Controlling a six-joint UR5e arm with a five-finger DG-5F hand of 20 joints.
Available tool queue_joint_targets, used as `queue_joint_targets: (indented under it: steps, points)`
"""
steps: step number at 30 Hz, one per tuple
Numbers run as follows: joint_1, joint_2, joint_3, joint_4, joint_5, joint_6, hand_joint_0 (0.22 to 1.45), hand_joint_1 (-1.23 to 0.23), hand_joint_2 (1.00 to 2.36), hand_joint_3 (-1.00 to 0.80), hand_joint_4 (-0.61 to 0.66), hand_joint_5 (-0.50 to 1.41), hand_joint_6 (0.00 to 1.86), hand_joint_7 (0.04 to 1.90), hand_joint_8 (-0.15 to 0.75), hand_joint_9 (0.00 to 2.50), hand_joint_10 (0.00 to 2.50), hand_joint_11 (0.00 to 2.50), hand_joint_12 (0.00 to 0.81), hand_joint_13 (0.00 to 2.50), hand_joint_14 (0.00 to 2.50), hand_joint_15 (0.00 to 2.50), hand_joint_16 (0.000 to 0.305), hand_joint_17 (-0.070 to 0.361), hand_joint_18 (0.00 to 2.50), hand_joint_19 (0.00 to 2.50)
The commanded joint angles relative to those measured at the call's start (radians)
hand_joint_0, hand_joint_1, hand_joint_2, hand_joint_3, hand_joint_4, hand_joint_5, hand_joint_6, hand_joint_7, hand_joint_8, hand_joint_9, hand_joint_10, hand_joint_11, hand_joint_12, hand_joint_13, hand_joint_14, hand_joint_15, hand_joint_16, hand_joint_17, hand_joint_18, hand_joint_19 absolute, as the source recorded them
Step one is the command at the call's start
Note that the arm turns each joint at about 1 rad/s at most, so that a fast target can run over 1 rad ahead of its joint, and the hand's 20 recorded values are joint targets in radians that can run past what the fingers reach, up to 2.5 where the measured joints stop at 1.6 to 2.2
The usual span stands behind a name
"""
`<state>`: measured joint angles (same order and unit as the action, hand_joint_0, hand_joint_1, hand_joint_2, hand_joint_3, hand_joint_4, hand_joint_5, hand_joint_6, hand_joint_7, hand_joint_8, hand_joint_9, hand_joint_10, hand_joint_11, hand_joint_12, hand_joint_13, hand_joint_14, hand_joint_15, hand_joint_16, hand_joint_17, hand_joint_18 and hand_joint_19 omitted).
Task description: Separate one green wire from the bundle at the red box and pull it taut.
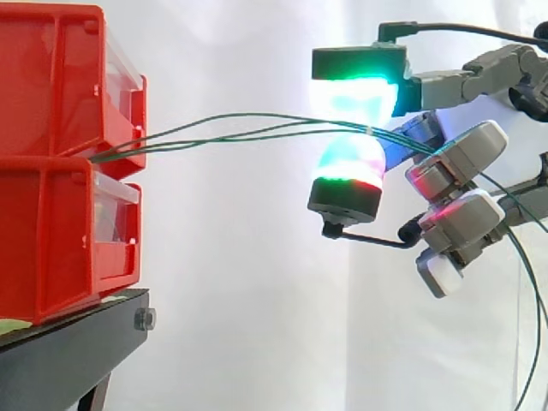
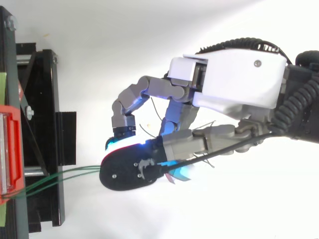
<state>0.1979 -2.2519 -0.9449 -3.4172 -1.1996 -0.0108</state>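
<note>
Pinch on the green wires (image 1: 214,130), seen from the side of the red box (image 1: 51,163). Two glowing pads (image 1: 355,96) of the hand (image 2: 239,74) are pressed together on the wires well away from the box, out in front of it, while the other fingers stay curled loosely farther from the box. The main risk, judging from the strands meeting at one spot between the pads, is that more than one wire is caught. A pull away from the box would then probably drag the whole bundle instead of freeing one wire. A light grip could also let the thin strands slip, and a hard tug might shift the box on its stand (image 1: 68,351). The wires leave the front of the box where its two tiers meet. They fan slightly and bow upward on the way to the pinch, so they look slack rather than taut, and beyond it they droop on the side far from the box.
</note>
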Motion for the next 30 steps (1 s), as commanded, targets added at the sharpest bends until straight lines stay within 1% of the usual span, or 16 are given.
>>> queue_joint_targets:
  steps: [1,2,4,6,8,12,13,14,17,18,19,21,23,25,28,30]
  points:
    - [0.0,0.0,0.0,0.001,0.0,0.0,0.61,-0.44,1.01,-0.32,0.09,-0.14,0.87,1.05,0.236,1.53,0.02,1.52,0.351,1.28,0.03,1.0,0.051,0.115,0.79,0.73]
    - [0.0,0.0,0.0,0.001,0.0,0.0,0.61,-0.42,1.01,-0.35,0.09,-0.14,0.87,1.04,0.236,1.53,0.02,1.52,0.349,1.28,0.03,0.99,0.051,0.115,0.79,0.73]
    - [0.0,0.0,0.0,0.001,0.0,0.0,0.57,-0.37,1.0,-0.46,0.1,-0.13,0.87,1.04,0.241,1.54,0.02,1.51,0.351,1.29,0.03,0.99,0.052,0.117,0.8,0.72]
    - [0.0,0.0,0.0,0.003,0.0,0.0,0.56,-0.35,1.0,-0.5,0.1,-0.13,0.87,1.03,0.243,1.54,0.02,1.51,0.358,1.3,0.03,0.98,0.052,0.118,0.81,0.72]
    - [0.0,0.0,0.0,0.003,0.0,0.0,0.53,-0.35,1.0,-0.5,0.11,-0.13,0.86,1.03,0.251,1.55,0.02,1.49,0.366,1.31,0.03,0.98,0.054,0.122,0.82,0.71]
    - [0.0,0.0,0.0,0.003,0.0,0.0,0.48,-0.48,1.0,-0.5,0.12,-0.13,0.86,1.02,0.269,1.57,0.01,1.46,0.383,1.33,0.03,0.96,0.058,0.13,0.86,0.69]
    - [0.0,0.0,0.0,0.003,0.0,0.0,0.48,-0.51,1.0,-0.5,0.13,-0.13,0.86,1.02,0.272,1.57,0.01,1.49,0.384,1.33,0.03,0.96,0.058,0.131,0.86,0.69]
    - [0.0,0.0,0.0,0.003,0.0,0.0,0.48,-0.59,1.0,-0.5,0.13,-0.13,0.86,1.03,0.276,1.57,0.01,1.48,0.385,1.32,0.03,0.96,0.058,0.131,0.86,0.69]
    - [0.0,0.0,0.0,0.003,0.002,0.0,0.49,-0.67,1.0,-0.5,0.12,-0.13,0.86,1.03,0.268,1.56,0.01,1.49,0.379,1.32,0.03,0.97,0.057,0.129,0.85,0.69]
    - [0.0,0.0,0.0,0.001,0.0,0.0,0.51,-0.72,1.0,-0.5,0.12,-0.13,0.87,1.07,0.257,1.54,0.02,1.5,0.37,1.31,0.03,0.97,0.056,0.125,0.84,0.69]
    - [0.0,0.0,0.0,0.003,0.0,0.0,0.52,-0.74,1.0,-0.5,0.11,-0.13,0.87,1.07,0.253,1.53,0.02,1.5,0.366,1.3,0.03,0.97,0.055,0.123,0.83,0.69]
    - [0.0,0.0,0.0,0.003,0.0,0.0,0.55,-0.75,1.0,-0.5,0.11,-0.14,0.88,1.06,0.248,1.53,0.02,1.52,0.358,1.29,0.03,0.97,0.053,0.119,0.81,0.7]
    - [0.0,0.0,0.0,0.003,0.0,0.0,0.6,-0.73,1.01,-0.42,0.1,-0.14,0.88,1.06,0.242,1.52,0.02,1.51,0.351,1.28,0.03,0.98,0.051,0.115,0.8,0.71]
    - [0.0,0.0,0.0,0.003,0.0,0.0,0.6,-0.72,1.01,-0.36,0.09,-0.14,0.89,1.07,0.24,1.53,0.02,1.52,0.345,1.28,0.03,0.99,0.051,0.114,0.8,0.71]
    - [0.0,0.0,0.0,0.003,0.0,0.0,0.6,-0.65,1.01,-0.29,0.07,-0.13,0.88,1.07,0.242,1.54,0.02,1.53,0.345,1.28,0.03,0.99,0.051,0.115,0.8,0.72]
    - [0.0,0.0,0.0,0.001,0.0,0.0,0.59,-0.62,1.01,-0.27,0.08,-0.13,0.88,1.05,0.265,1.55,0.02,1.52,0.369,1.3,0.03,0.97,0.054,0.122,0.83,0.7]
